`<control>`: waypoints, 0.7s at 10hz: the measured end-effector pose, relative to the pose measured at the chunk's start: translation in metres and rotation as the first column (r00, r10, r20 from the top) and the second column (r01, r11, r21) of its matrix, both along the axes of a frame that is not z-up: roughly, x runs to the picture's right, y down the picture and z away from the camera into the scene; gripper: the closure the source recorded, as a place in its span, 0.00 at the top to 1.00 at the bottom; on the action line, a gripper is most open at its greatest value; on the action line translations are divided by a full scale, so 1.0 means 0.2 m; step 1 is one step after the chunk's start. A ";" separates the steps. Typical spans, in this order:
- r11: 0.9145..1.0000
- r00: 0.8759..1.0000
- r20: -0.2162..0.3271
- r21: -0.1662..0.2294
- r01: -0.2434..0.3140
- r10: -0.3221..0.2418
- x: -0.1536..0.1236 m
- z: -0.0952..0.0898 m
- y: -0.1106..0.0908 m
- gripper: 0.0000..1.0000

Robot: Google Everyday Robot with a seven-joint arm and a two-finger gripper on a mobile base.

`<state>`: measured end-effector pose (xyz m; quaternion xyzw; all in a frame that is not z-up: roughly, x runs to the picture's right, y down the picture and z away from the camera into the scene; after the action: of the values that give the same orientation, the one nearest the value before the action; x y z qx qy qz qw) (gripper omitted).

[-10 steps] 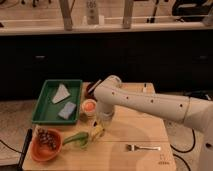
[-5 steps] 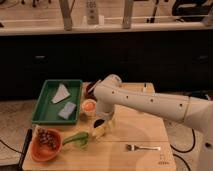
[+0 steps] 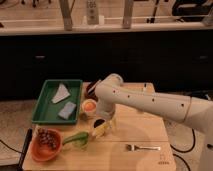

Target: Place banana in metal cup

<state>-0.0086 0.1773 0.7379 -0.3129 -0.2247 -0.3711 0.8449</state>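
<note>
One raised front view, mid-distance, gripper (image 3: 106, 123) low-centre over table (image 3: 120, 158)

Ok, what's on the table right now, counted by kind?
Trays: 1, green tray
Bowls, cups: 3, orange bowl, orange cup, dark cup
Tray pieces: 2, white piece, blue piece
Food: 2, banana, green vegetable
Cutlery: 1, fork
Total: 9, bowl contents uncounted
Gripper open, low over the banana.

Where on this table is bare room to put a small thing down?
Bare wood lies between the arm and the fork, on the table's right half, and along the front edge between the vegetable and the fork. The left is crowded: tray, orange cup, bowl, vegetable, and the banana with the gripper just above it, jaws open.
</note>
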 end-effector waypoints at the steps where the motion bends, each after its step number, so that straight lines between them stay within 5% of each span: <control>1: 1.000 1.000 0.000 0.011 0.001 -0.001 0.01 -0.01 -0.01 0.80; 7: 0.999 1.000 0.000 0.032 0.000 0.000 0.02 -0.02 -0.04 0.80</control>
<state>-0.0052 0.1695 0.7345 -0.2991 -0.2188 -0.3746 0.8499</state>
